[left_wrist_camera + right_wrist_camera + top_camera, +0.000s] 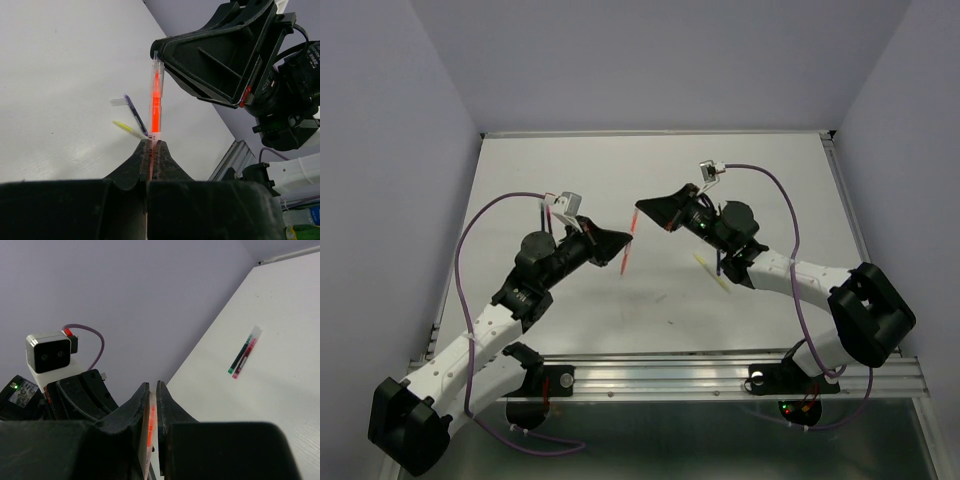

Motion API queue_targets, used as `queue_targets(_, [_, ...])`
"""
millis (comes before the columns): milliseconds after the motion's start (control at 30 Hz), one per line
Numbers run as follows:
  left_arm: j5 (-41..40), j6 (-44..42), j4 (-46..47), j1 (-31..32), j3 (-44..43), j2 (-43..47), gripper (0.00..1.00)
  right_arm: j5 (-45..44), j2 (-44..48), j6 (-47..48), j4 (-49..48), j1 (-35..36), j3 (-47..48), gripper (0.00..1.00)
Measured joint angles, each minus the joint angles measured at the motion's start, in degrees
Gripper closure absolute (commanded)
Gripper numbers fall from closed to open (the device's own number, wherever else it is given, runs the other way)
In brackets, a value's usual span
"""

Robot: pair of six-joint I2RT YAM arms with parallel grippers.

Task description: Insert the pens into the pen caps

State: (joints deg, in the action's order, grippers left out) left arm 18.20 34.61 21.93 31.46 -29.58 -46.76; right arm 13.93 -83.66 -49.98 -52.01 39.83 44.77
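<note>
Two clamps: my left gripper (154, 144) pinches the orange pen (155, 117) around its middle, my right gripper (153, 386) its translucent cap (157, 72); both seem light, stiff, slippery

**Soft flat light, but that orange pen glows like neon**

The overhead shot is bright and even, with the light coming from above. The table (650, 180) reads pale grey-white with no glare, and the arms only throw faint, fuzzy shadows. In the left wrist view the orange pen (156, 107) is way oversaturated, bleeding colour through the clear pen cap (157, 70), while the left claw (154, 146) is a near-black blob, soft up close. The yellow pen (127, 129) and blue pen (136, 114) behind look fairly crisp, with thin shadows. In the right wrist view the right claw (153, 386) is dark and blurry, and the far table is bright, almost washed out.
</note>
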Motion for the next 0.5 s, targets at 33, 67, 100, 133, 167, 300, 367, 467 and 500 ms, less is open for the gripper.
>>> queue_targets(33, [-0.22, 0.00, 0.24, 0.00, 0.00, 0.00, 1.00, 0.04, 0.00, 0.04, 0.00, 0.00, 0.00, 0.99])
queue_targets(67, [-0.46, 0.00, 0.59, 0.00, 0.00, 0.00, 1.00, 0.07, 0.00, 0.07, 0.00, 0.00, 0.02, 0.99])
queue_targets(100, [-0.68, 0.02, 0.85, 0.00, -0.02, -0.02, 1.00, 0.39, 0.00, 0.22, 0.02, 0.00, 0.07, 0.99])
queue_targets(133, [-0.76, 0.02, 0.98, 0.00, -0.02, -0.02, 1.00, 0.59, 0.00, 0.28, 0.02, 0.00, 0.09, 0.99])
queue_targets(167, [-0.98, 0.13, 1.18, 0.00, -0.02, -0.07, 1.00, 0.70, 0.00, 0.35, 0.02, -0.02, 0.13, 0.99])
queue_targets(300, [-1.64, 1.53, 2.86, 0.11, -0.24, -1.31, 1.00, 0.96, 0.04, 1.14, -0.02, -0.02, 0.24, 0.99])
queue_targets(367, [-1.79, 2.49, 4.09, 0.33, -0.26, -2.19, 1.00, 0.50, 0.04, 1.31, -0.15, -0.04, 0.24, 0.99])
queue_targets(467, [-1.79, 3.91, 7.23, 0.37, -0.26, -4.11, 1.00, -0.57, 0.11, 1.55, -1.03, -0.13, 0.24, 0.99])
queue_targets(500, [-1.77, 4.31, 8.04, 0.39, -0.26, -4.70, 1.00, -0.87, 0.17, 1.64, -1.05, -0.13, 0.24, 0.99])
